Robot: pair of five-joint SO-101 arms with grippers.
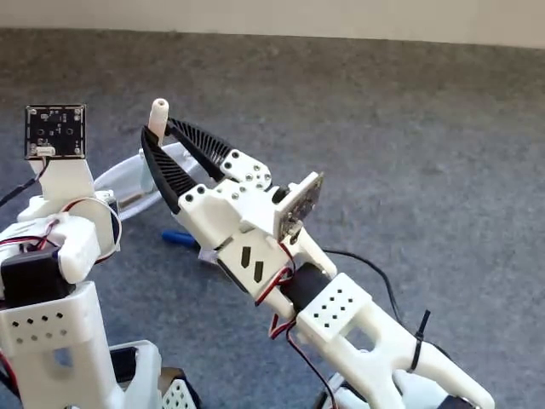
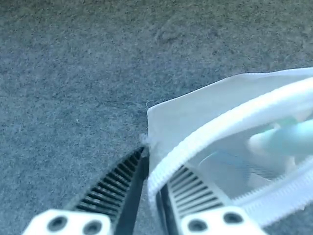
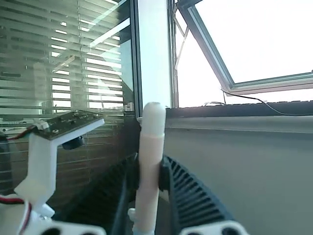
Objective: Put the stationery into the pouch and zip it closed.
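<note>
The pouch [image 2: 186,117], white and see-through, is held up open above the grey bench [image 2: 73,73], and I am pinching its corner with my left hand [image 2: 154,169]. The two black ribbed fingers [image 2: 115,183] are pressing together on the thin plastic right beside the end of the white zipper track [image 2: 220,122]. Through the open mouth the teal lower end of the pen [image 2: 283,139] in my right hand is showing. With my right hand [image 1: 160,129] I am gripping this white pen [image 1: 158,115], clamped on its barrel so that its rounded end is sticking up past my fingertips. In the high view I am holding it raised above the bench, over the far side of the pouch, with the arm reaching in from the near right. In my right wrist view the pen is standing between my fingers and pointing at a window [image 3: 254,39] across the room. A blue item [image 1: 180,238] is lying on the bench near the pouch, partly hidden under my right arm, and I cannot tell what kind of stationery it is. My left arm is standing at the left edge of the high view, bent down over the pouch.
</note>
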